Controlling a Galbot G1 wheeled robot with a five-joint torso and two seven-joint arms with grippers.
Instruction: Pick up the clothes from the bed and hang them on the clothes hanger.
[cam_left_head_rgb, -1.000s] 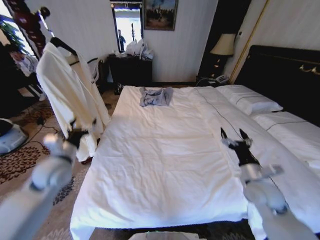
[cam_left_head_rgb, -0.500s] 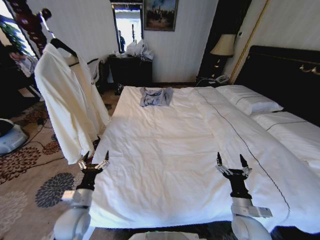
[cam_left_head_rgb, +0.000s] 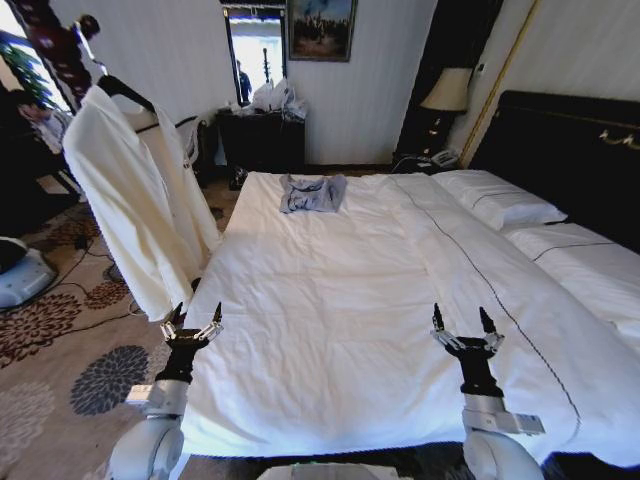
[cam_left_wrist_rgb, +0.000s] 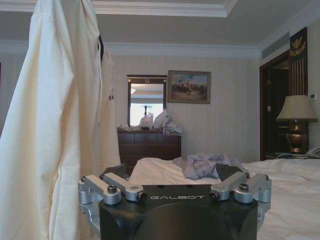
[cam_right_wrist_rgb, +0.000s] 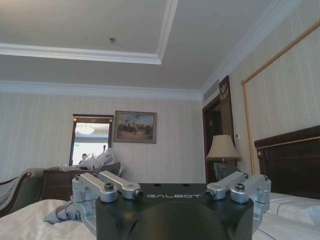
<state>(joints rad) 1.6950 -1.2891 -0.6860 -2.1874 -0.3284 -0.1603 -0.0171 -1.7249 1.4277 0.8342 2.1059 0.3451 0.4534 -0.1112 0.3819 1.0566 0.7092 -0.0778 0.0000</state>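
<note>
Already the clothes (cam_left_head_rgb: 135, 200) hang off the bed (cam_left_head_rgb: 330, 300) on the clothes hanger (cam_left_head_rgb: 122, 88), so both hands idle low, left hand (cam_left_head_rgb: 190, 322) and right hand (cam_left_head_rgb: 462, 328) spread, gripping nothing.

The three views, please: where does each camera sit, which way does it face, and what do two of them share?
Head view: high on the robot, looking forward and down at the bed; the left tool and right tool show low, both open.
Left wrist view: low beside the bed, facing the dresser wall; its tool below, the clothes hanging close.
Right wrist view: low over the bed, facing the same wall; its tool below.
All share the grey garment.
</note>
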